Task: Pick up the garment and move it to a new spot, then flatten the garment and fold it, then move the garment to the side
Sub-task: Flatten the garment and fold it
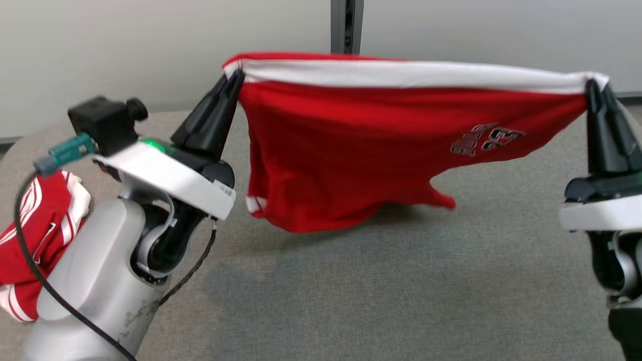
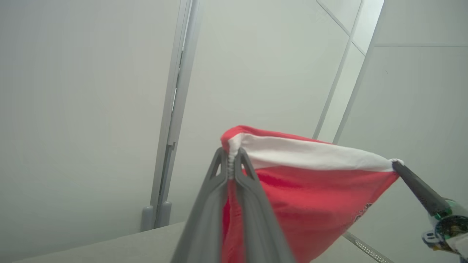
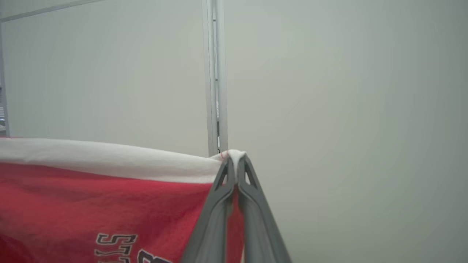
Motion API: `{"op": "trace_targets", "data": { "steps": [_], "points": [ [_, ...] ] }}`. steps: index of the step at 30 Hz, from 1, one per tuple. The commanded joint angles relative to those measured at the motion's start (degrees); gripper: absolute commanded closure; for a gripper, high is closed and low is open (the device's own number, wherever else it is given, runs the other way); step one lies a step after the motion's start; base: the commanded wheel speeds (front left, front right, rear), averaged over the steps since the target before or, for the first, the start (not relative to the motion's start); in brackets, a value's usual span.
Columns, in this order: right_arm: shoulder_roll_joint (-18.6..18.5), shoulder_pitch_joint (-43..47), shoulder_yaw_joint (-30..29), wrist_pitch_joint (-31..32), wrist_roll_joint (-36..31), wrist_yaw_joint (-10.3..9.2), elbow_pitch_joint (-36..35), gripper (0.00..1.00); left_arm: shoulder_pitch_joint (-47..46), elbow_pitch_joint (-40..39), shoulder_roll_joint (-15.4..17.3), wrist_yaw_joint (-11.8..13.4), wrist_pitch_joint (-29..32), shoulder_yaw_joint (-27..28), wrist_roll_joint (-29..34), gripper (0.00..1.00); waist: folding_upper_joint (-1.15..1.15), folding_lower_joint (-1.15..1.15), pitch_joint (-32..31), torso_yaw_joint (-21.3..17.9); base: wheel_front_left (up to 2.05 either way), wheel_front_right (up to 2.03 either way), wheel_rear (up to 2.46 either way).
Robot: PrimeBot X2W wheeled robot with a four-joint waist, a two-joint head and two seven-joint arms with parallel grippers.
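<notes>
Garment (image 1: 351, 150), red with a white band along its top edge, is held stretched in the air between the two claws, above the far half of the counter (image 1: 401, 291). The left claw (image 1: 235, 80) is clamped shut on one end of the white band and the right claw (image 1: 592, 87) is clamped shut on the other end. The hanging lower edge and its shadow on the counter are seen from the head view (whether the lowest fold touches the surface cannot be told), and a second red-and-white cloth (image 1: 40, 235) is seen lying bunched at the near left, partly behind the left arm. In each wrist view the white band is seen pinched between that claw's closed fingertips. In the left wrist view the right claw is also seen at the far end of the band. The counter is covered in grey woven material. Behind it stands a pale wall (image 1: 125, 45), divided by a dark upright post (image 1: 346, 25). Outlined lettering (image 1: 486, 138) is printed on the red cloth near the right claw; it is blurred in the head view and cut off at the bottom of the right wrist view, so it cannot be read.
</notes>
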Motion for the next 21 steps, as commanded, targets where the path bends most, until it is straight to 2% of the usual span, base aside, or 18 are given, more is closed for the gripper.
{"op": "trace_targets", "data": {
  "steps": [1, 6, 10, 17, 18, 21],
  "points": [
    [-0.81, -1.66, -0.35, -0.33, -0.69, 0.01, -0.88, 1.0, -1.22, -1.5, 0.31, 0.04, 1.34, 0.48, -1.04, 1.0, 0.0, 0.0, -1.13, 0.03, 0.0, 0.0, 0.0],
    [-2.9, -7.04, 0.09, -0.33, -2.31, 0.01, -0.4, 1.0, -6.09, -5.58, 0.86, 0.44, 6.18, 1.21, -3.68, 1.0, 0.0, 0.0, -1.36, -0.15, 0.0, 0.0, 0.0],
    [-3.84, -13.28, 1.89, -0.27, -2.91, 0.01, 2.37, 1.0, -11.91, -3.57, 0.85, 0.39, 8.24, 1.16, -2.88, 1.0, 0.0, 0.0, 1.2, -0.26, 0.0, 0.0, 0.0],
    [-5.43, -32.06, 6.45, -0.21, -3.59, 0.01, 11.76, 1.0, -28.9, 8.99, -1.99, -1.13, 4.84, -0.44, 3.52, 1.0, 0.0, 0.0, 11.14, 0.04, 0.0, 0.0, 0.0],
    [-5.43, -32.06, 6.45, -0.21, -3.59, 0.01, 11.76, 1.0, -28.9, 8.99, -1.99, -1.13, 4.84, -0.44, 3.52, 1.0, 0.0, 0.0, 11.14, 0.04, 0.0, 0.0, 0.0],
    [-5.93, -42.25, 8.81, -0.2, -4.48, 0.01, 15.05, 1.0, -38.73, 16.32, -3.65, -1.54, 1.25, -1.35, 7.72, 1.0, 0.0, 0.0, 17.02, 0.2, 0.0, 0.0, 0.0]
  ]
}}
